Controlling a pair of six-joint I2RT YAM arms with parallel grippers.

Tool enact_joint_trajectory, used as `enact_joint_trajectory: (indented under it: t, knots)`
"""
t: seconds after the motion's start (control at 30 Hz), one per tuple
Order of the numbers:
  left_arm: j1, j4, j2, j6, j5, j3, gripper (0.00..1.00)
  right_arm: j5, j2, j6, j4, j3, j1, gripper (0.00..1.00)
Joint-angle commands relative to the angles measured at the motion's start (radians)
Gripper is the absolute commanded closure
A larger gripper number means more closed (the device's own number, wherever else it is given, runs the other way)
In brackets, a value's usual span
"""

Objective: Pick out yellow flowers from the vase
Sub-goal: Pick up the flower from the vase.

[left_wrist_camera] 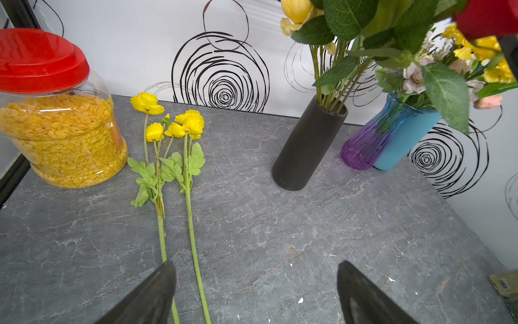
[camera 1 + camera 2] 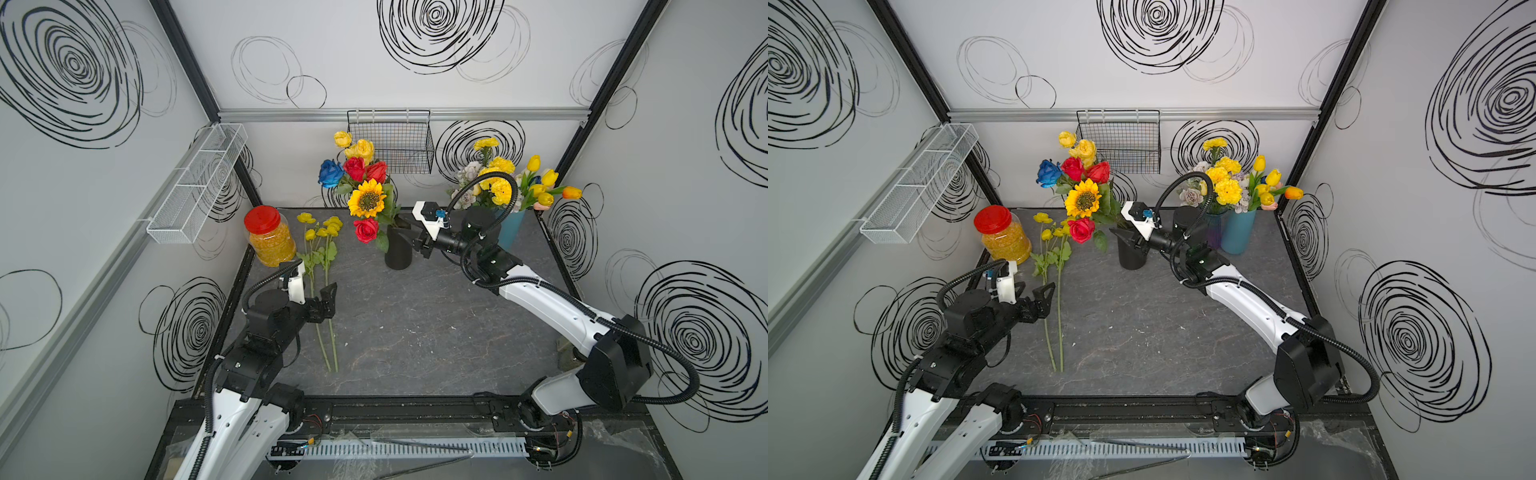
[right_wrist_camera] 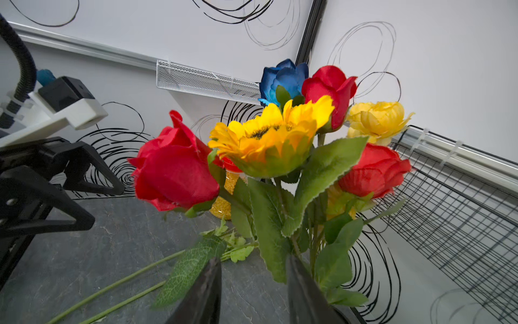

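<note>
Pale walls scrawled with black swirls close in a dark, marbled worktop (image 2: 415, 324). Two arms reach in from its near edge. The left arm (image 2: 266, 328) hangs low on the left side, its jaws spread wide and holding nothing, above the lower stems of two yellow poppies (image 2: 322, 230) that lie flat on the worktop beside a jar. The right arm (image 2: 540, 291) stretches to the black vase (image 2: 397, 249). Its jaws stand part-way apart among the stems just above the vase mouth, with worktop showing between them. I cannot tell whether either one touches a stem.

A white mesh shelf (image 2: 199, 183) and a black wire basket (image 2: 390, 141) hang on the walls. The red-lidded clear jar (image 2: 270, 237) is packed with yellow flakes. The black vase holds a sunflower (image 2: 367, 198), yellow roses (image 2: 359, 147), red roses (image 2: 365, 168) and a blue rose (image 2: 331, 173).

In the far right corner a blue vase (image 2: 510, 228) and a purple vase (image 1: 364, 146) stand touching. They carry yellow carnations (image 2: 500, 178), yellow tulips (image 2: 540, 183) and pale blooms (image 2: 467, 172). Which stems sit in which vase I cannot make out. From above, the right arm hides most of the purple vase.
</note>
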Motion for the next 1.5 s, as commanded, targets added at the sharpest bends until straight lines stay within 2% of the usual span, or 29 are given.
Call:
enact_joint_trajectory:
  t: [0.0, 0.37, 0.7, 1.23, 1.47]
  knots:
    - [-0.011, 0.036, 0.004, 0.000, -0.017, -0.006, 0.08, -0.016, 0.024, -0.031, 0.018, 0.052, 0.006, 0.59]
    - [-0.012, 0.031, -0.005, 0.001, -0.034, -0.005, 0.06, -0.031, 0.102, -0.060, -0.003, 0.144, 0.042, 0.66]
    - [-0.029, 0.029, -0.012, -0.001, -0.045, -0.005, 0.04, 0.070, 0.158, -0.091, -0.027, 0.200, 0.052, 0.73]
    - [-0.048, 0.025, -0.012, 0.000, -0.064, -0.004, 0.02, 0.180, 0.259, -0.160, -0.071, 0.308, 0.062, 0.75]
    - [-0.048, 0.025, -0.013, 0.000, -0.067, -0.005, 0.01, 0.248, 0.294, -0.196, -0.064, 0.341, 0.076, 0.82]
